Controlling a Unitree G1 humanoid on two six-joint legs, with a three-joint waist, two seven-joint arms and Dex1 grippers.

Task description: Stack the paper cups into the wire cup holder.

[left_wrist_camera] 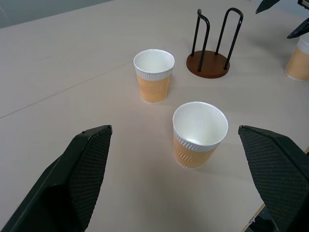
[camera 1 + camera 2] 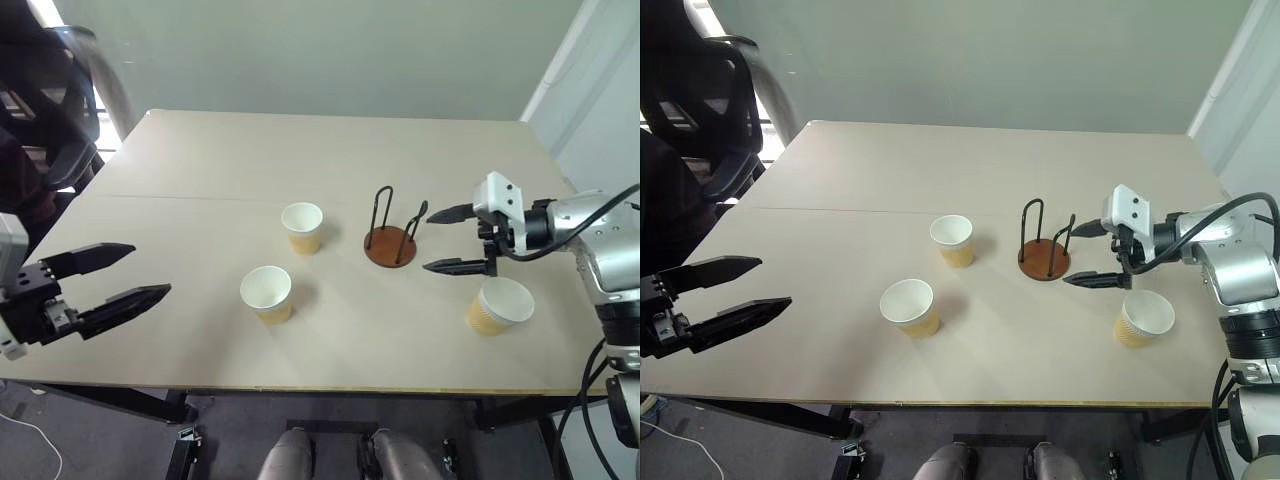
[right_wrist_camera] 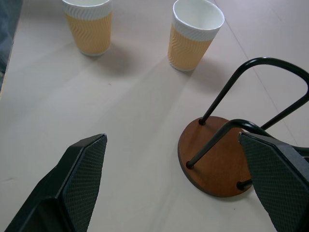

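A pale beige rectangular table (image 2: 200, 330) is carrying three small tapered paper cups with tan ribbed sides and white rolled rims, all standing upright and empty. One paper cup (image 2: 302, 227) is sitting near the middle of the table, a second one (image 2: 267, 294) is standing closer to the front edge and slightly to its left, and the third cup (image 2: 498, 306) is resting well apart on the right, near the front edge. The wire cup holder (image 2: 391, 236), a round reddish-brown wooden disc with thin black wire loops rising upright from it, is standing empty just to the right of the middle cup.

The left gripper (image 2: 118, 277) is hovering over the table's front left part with its two black fingers spread wide and holding nothing, pointing toward the cups. The right gripper (image 2: 446, 240) is hanging just to the right of the holder, behind the third cup, its fingers also standing wide apart and gripping nothing

A dark office chair (image 2: 700, 90) is standing beyond the table's far left corner
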